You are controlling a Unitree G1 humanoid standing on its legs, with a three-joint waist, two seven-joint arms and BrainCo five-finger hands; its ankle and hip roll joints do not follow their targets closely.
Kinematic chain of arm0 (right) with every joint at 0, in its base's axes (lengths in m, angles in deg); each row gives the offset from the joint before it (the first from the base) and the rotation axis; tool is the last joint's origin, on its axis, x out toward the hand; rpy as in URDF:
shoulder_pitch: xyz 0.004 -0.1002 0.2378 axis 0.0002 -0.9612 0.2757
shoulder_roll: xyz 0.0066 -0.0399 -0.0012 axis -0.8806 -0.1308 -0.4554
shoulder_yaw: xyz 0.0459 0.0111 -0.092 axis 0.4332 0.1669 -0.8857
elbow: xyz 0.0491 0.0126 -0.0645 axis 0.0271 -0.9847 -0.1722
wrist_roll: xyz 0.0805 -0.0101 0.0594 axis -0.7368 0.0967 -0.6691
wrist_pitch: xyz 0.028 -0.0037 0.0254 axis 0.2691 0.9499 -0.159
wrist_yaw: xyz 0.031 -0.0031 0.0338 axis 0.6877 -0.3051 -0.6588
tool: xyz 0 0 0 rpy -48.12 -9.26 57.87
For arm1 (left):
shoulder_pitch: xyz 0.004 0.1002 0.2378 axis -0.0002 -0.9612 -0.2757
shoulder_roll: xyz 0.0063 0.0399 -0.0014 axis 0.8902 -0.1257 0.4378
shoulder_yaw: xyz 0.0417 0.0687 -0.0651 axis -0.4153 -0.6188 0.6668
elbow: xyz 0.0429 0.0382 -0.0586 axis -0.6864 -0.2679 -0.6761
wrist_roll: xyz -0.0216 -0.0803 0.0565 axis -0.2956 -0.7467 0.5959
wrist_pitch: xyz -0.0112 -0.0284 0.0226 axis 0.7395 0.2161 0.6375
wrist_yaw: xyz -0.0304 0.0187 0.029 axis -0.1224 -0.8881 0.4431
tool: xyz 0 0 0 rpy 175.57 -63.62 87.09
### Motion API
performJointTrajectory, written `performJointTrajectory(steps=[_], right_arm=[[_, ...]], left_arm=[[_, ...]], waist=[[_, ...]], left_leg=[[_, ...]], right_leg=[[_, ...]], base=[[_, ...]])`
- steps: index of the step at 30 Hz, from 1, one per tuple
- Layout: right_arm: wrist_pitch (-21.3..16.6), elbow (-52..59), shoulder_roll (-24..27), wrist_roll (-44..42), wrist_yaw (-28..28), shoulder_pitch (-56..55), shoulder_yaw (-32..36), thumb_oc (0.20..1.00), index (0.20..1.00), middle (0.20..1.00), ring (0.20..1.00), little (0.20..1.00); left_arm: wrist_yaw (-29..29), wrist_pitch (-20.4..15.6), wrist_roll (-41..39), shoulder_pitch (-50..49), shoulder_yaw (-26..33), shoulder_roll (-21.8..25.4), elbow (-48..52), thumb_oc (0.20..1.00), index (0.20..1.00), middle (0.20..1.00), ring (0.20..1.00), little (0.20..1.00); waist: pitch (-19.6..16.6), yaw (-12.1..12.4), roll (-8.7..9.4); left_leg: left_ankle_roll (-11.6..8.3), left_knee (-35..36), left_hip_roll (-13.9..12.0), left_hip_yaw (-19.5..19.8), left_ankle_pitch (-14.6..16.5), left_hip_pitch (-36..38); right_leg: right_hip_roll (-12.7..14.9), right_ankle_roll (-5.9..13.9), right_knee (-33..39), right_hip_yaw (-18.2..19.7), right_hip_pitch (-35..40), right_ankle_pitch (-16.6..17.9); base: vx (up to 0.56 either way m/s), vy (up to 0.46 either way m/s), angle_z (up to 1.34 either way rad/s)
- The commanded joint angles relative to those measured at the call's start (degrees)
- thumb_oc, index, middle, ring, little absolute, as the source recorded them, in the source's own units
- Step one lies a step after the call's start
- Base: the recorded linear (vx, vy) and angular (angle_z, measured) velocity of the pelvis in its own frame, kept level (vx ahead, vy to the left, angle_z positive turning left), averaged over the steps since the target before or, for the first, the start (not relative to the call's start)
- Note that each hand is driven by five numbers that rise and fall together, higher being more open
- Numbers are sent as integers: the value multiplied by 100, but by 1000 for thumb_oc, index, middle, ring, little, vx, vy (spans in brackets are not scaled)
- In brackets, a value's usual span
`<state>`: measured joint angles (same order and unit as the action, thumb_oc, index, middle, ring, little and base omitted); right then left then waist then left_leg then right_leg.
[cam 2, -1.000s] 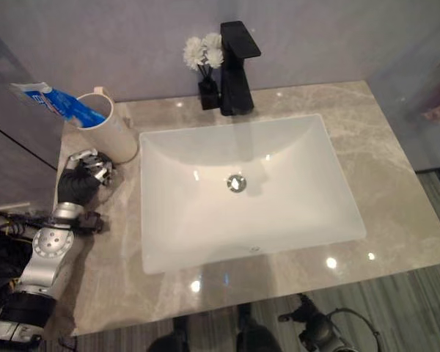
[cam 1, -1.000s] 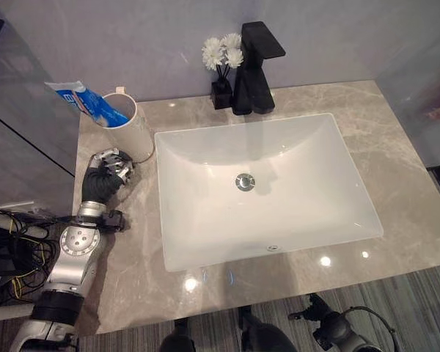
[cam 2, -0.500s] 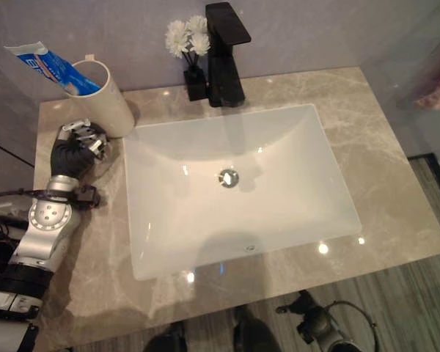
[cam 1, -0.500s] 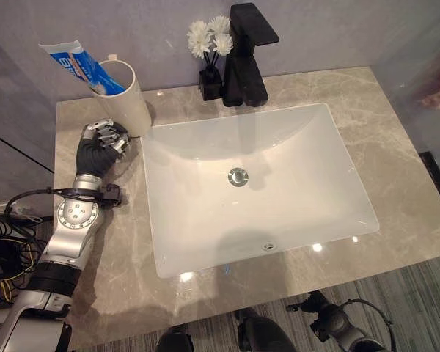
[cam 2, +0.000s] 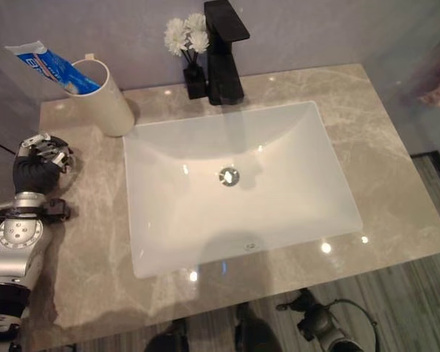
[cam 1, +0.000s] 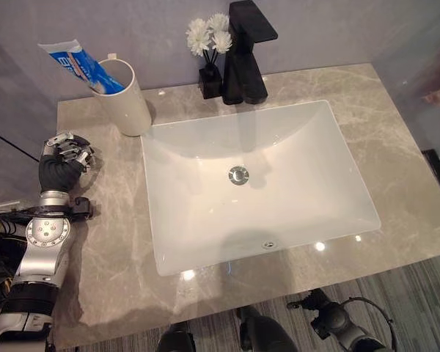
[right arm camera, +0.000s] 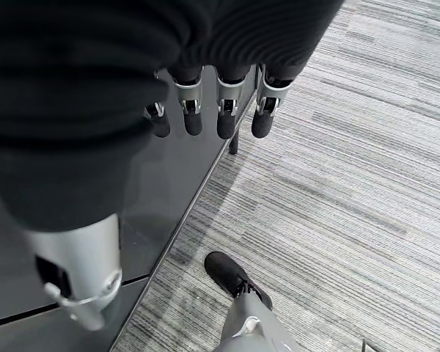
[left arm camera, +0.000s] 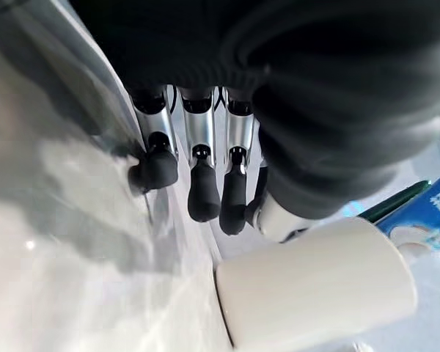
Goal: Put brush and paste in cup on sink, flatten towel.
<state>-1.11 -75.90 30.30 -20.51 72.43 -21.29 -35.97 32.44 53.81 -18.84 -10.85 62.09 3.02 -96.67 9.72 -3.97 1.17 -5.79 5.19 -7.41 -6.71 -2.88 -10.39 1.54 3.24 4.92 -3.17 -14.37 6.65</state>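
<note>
Paste in the cup (cam 1: 129,99) beside the sink (cam 1: 253,180).
My left hand (cam 1: 59,163) hovers over the counter's (cam 1: 117,242) edge, fingers curled, holding nothing; my right hand (right arm camera: 132,95) hangs relaxed, empty.

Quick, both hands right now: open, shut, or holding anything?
Left hand: shut, fingers curled, holding nothing, beside the cream ceramic cup.
Right hand: open, fingers relaxed, empty, hanging above the grey striped floor.

Basin (cam 1: 205,213): white, rectangular, sunk into my marble counter (cam 1: 396,147).
Drain (cam 1: 238,174): metal, mid-basin.
Faucet (cam 1: 246,55): black, behind the basin's back edge.
Flowers (cam 1: 209,33): white, in a black vase (cam 1: 210,81) just beside the faucet.
Floor (right arm camera: 367,183): grey striped carpet.
</note>
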Motion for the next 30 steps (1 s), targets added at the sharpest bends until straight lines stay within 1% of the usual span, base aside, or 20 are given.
performJointTrajectory(steps=[1, 3, 7, 12, 22, 26, 30], right_arm=[[-134, 5, 211, -134, -46, 99, -113, 1000, 1000, 1000, 1000, 1000], [-115, -26, 220, -157, -51, 129, -147, 1000, 1000, 1000, 1000, 1000], [-94, -12, 245, -185, -69, 180, -218, 1000, 1000, 1000, 1000, 1000], [-103, 4, 290, -255, -56, 216, -206, 1000, 1000, 1000, 1000, 1000], [-160, 27, 321, -354, 18, 251, -217, 1000, 1000, 1000, 1000, 1000], [-180, -38, 298, -373, 49, 240, -187, 1000, 1000, 1000, 1000, 1000], [-168, -167, 284, -353, 65, 200, -120, 1000, 1000, 1000, 1000, 1000]], left_arm=[[-114, -89, 91, 644, -434, 327, -456, 200, 200, 200, 200, 200], [-120, -77, 66, 934, -627, 371, -538, 200, 200, 200, 200, 200], [-112, -86, -31, 1253, -820, 440, -509, 200, 200, 200, 200, 200], [-174, -93, -68, 1568, -1043, 385, -586, 200, 200, 200, 200, 200], [-443, -44, 23, 2258, -1431, -29, -1113, 200, 200, 200, 200, 200], [-501, -46, 86, 2159, -1352, -104, -1122, 200, 200, 200, 200, 200], [-493, -47, 123, 1780, -1171, -221, -966, 200, 200, 200, 200, 200]], waist=[[-56, -142, 158], [-70, -164, 160], [-47, -193, 174], [-5, -253, 135], [-11, -424, 62], [-52, -446, 59], [-133, -425, 50]], left_leg=[[-60, -19, -49, -61, 41, 197], [-68, -19, -65, -133, 14, 130], [-92, -19, -108, -238, -45, 73], [-130, -19, -154, -367, -84, 49], [-215, -19, -259, -539, -127, 78], [-241, -19, -297, -553, -147, 87], [-251, -19, -314, -540, -163, 118]], right_leg=[[227, 519, 8, 531, 1, 97], [204, 535, 8, 597, -114, 142], [151, 539, 8, 730, -257, 179], [92, 547, 8, 866, -385, 215], [-21, 562, 8, 980, -498, 212], [-45, 563, 8, 998, -500, 208], [-39, 542, 8, 967, -454, 175]], base=[[-45, -17, -13], [-18, -11, -19], [-2, -23, -26], [9, -24, -15], [20, -27, -10], [16, -30, -5], [0, 0, 0]])
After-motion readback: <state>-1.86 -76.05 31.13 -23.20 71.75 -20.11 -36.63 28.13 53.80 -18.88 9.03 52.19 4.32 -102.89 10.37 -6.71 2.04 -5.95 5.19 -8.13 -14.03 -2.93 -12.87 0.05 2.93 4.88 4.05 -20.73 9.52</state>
